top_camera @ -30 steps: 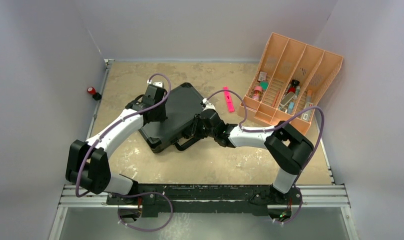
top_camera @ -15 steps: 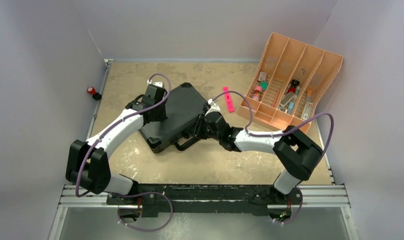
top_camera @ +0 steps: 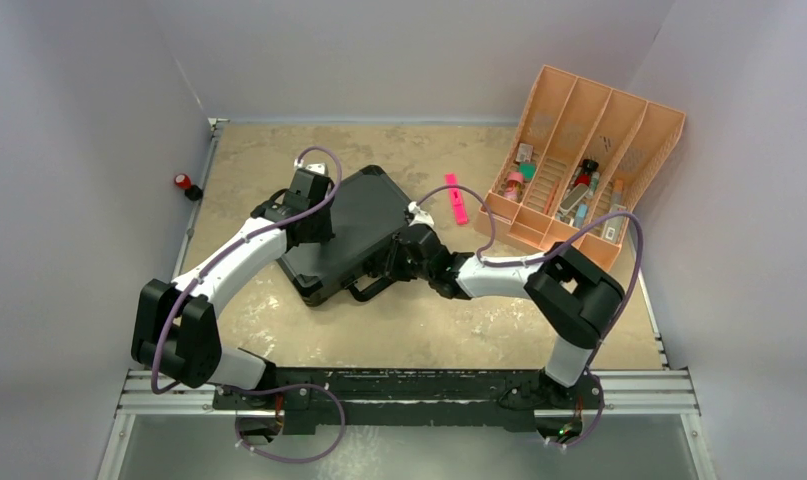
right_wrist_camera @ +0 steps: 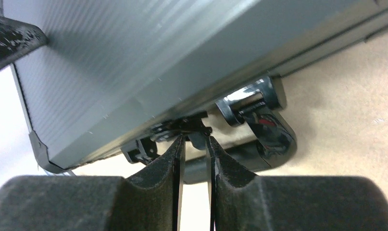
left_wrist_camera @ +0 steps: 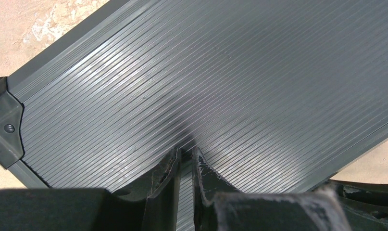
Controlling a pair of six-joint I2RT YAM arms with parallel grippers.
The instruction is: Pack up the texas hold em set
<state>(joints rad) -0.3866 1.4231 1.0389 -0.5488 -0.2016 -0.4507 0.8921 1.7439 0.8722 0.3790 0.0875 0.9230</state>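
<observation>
Black case [top_camera: 364, 215] lies closed on the table [top_camera: 419, 330], left of centre, handle [right_wrist_camera: 271, 139] on its near side.

Left gripper [left_wrist_camera: 184, 151]: my jaws are drawn almost together with only a slit between them and nothing in it. The tips rest on the ribbed lid, towards its far-left part.

Right gripper [right_wrist_camera: 195, 139]: jaws likewise nearly closed. The tips are at the latch [right_wrist_camera: 182, 126] on the case's near edge, between the handle's two mounts. I cannot tell whether the latch tab is pinched.
</observation>
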